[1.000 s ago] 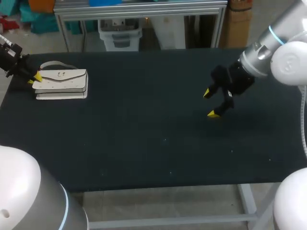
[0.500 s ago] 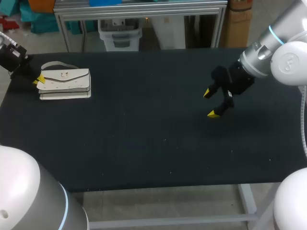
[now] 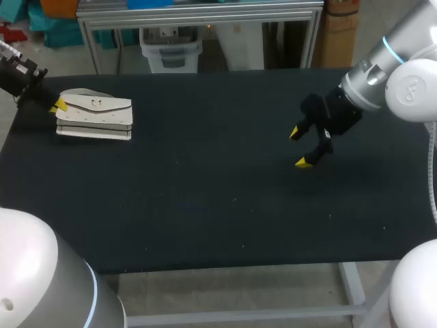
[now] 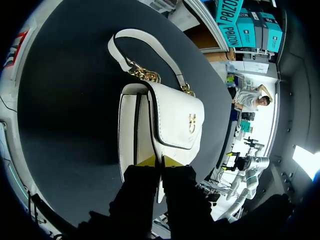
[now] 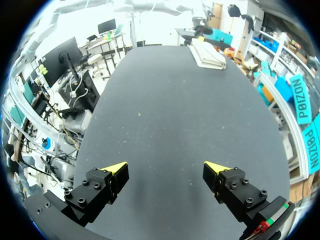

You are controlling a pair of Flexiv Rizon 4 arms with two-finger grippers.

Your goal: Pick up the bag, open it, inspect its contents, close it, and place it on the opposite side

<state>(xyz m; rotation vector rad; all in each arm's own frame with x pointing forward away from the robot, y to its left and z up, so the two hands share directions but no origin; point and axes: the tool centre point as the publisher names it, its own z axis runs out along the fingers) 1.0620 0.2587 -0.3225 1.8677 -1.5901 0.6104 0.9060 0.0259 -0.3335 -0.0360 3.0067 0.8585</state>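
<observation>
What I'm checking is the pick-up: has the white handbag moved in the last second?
Yes. The white handbag has shifted slightly rightward, away from the table's left edge.

The dark, faintly speckled table [image 3: 225,205] carries a white bag [image 3: 95,116] near its far left corner. The bag lies on its side with the flap facing up (a gold clasp shows on it), and its strap [image 3: 75,91] rests on the tabletop just behind.
</observation>
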